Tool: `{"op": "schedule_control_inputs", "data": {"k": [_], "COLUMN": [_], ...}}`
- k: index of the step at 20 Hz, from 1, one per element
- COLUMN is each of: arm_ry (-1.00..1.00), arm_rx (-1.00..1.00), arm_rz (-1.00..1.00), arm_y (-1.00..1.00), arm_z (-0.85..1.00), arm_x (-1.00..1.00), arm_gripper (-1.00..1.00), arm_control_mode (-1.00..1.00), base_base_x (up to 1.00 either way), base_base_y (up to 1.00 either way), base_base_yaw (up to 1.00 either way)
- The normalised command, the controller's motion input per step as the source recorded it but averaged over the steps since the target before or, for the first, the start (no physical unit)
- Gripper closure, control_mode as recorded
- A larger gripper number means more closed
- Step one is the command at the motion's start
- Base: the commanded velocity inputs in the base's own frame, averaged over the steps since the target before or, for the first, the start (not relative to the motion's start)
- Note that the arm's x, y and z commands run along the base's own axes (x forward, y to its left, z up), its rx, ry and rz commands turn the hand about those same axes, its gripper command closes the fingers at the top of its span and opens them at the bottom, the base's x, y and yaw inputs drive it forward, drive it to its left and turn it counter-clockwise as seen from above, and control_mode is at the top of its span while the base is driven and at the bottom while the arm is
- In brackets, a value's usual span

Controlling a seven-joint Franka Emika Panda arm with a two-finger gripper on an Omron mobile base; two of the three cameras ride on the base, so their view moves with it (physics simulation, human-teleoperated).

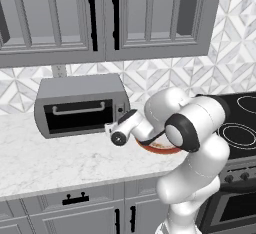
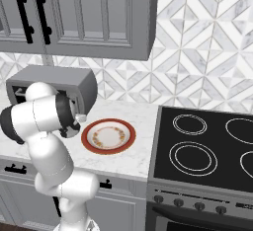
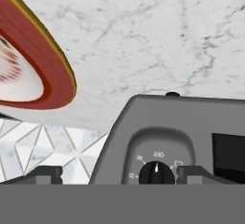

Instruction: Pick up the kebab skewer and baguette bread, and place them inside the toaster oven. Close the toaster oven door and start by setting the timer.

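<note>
The toaster oven (image 1: pixel 80 90) sat on the surface (image 1: pixel 50 163), at the far left, by the tiled wall. Its door (image 1: pixel 80 115) was up and shut, w/ the bar handle near the top. The red-rim plate (image 2: pixel 85 137) sat just right of the oven and had no food on it. So I think the kebab skewer & baguette bread were already in the oven, but the glass was too dark to tell.

That left the timer. The timer knob (image 3: pixel 155 173) was a small black dial w/ a white mark, on the grey panel at the oven's right end. In the hand view the claw (image 3: pixel 119 174) faced that panel straight on, and it was very close. The claw was spread wide and held nothing. One tip stood on each side of the dial, and neither tip touched it.

The knob was not in the middle of the gap. It sat nearer one tip than the other. So I think the claw should slide a bit sideways to center it, then go a little farther in, then pinch. The knob is round and stubby and sticks out at the claw, so the turn would be a roll of the wrist. If it pinches off-center, the tips may slip off.
</note>
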Motion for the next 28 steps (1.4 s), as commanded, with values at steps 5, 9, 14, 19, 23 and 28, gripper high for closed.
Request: {"op": "schedule_control_inputs", "data": {"k": [5, 9, 14, 19, 23, 28], "arm_ry": [-0.11, -0.06, 0.0, 0.0, -0.01, -0.02], "arm_rx": [0.0, 0.0, 0.0, 0.0, 0.0, 0.0], "arm_rz": [0.0, 0.0, 0.0, 0.0, 0.0, 0.0], "arm_y": [0.08, 0.0, 0.14, 0.04, 0.0, 0.11], "arm_z": [-0.11, -0.04, -0.01, 0.0, 0.0, 0.0], "arm_x": [0.0, 0.0, 0.05, 0.15, 0.05, 0.01], "arm_gripper": [-1.0, -1.0, -1.0, -1.0, -1.0, -1.0], "arm_control_mode": [-1.0, -1.0, -1.0, -1.0, -1.0, -1.0], "base_base_x": [0.0, 0.0, 0.0, 0.0, 0.0, 0.0], "base_base_y": [0.0, 0.0, 0.0, 0.0, 0.0, 0.0], "base_base_yaw": [0.0, 0.0, 0.0, 0.0, 0.0, 0.0]}}
